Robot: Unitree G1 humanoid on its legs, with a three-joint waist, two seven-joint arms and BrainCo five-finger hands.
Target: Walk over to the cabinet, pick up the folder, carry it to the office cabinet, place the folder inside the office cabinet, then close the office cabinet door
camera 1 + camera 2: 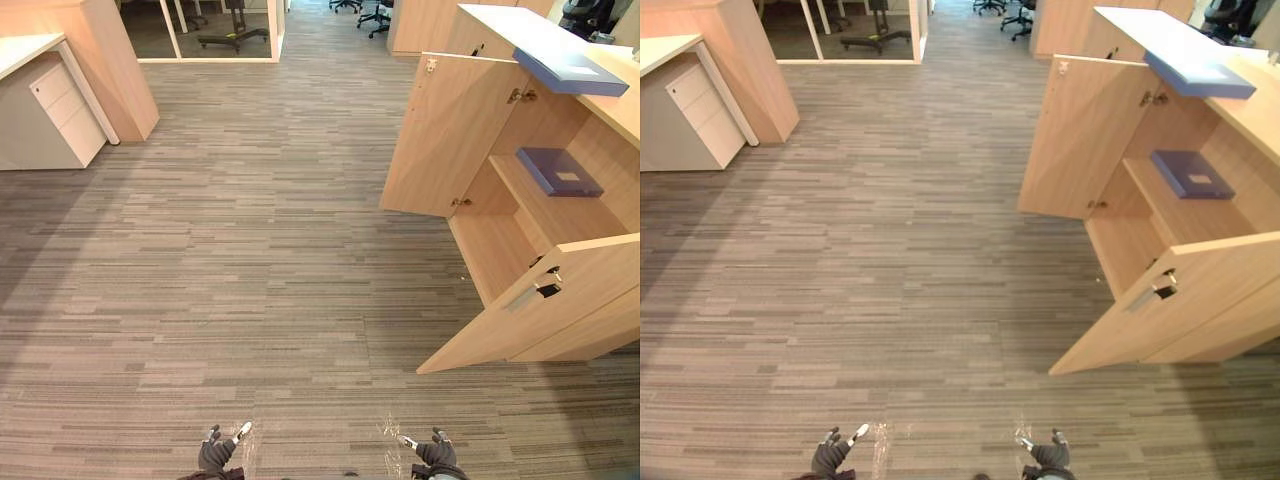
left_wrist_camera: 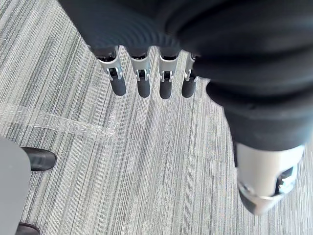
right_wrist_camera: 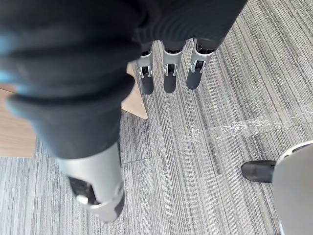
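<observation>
A light wood office cabinet (image 1: 610,100) stands at the right with both doors open, the far door (image 1: 450,135) and the near door (image 1: 545,305) swung out over the carpet. One blue folder (image 1: 570,72) lies on the cabinet's top, overhanging its front edge. Another blue folder (image 1: 560,172) lies flat on the shelf inside. My left hand (image 1: 215,455) and right hand (image 1: 435,455) hang low at the bottom of the eye views, well short of the cabinet. In the wrist views, the left hand's fingers (image 2: 143,83) and the right hand's fingers (image 3: 169,78) slant forward and down, holding nothing.
Grey striped carpet runs ahead to a glass partition (image 1: 210,30) and office chairs (image 1: 375,15). A white drawer unit (image 1: 55,110) and a wooden panel (image 1: 115,65) stand at the far left. Strips of clear tape (image 2: 63,122) lie on the floor by my feet.
</observation>
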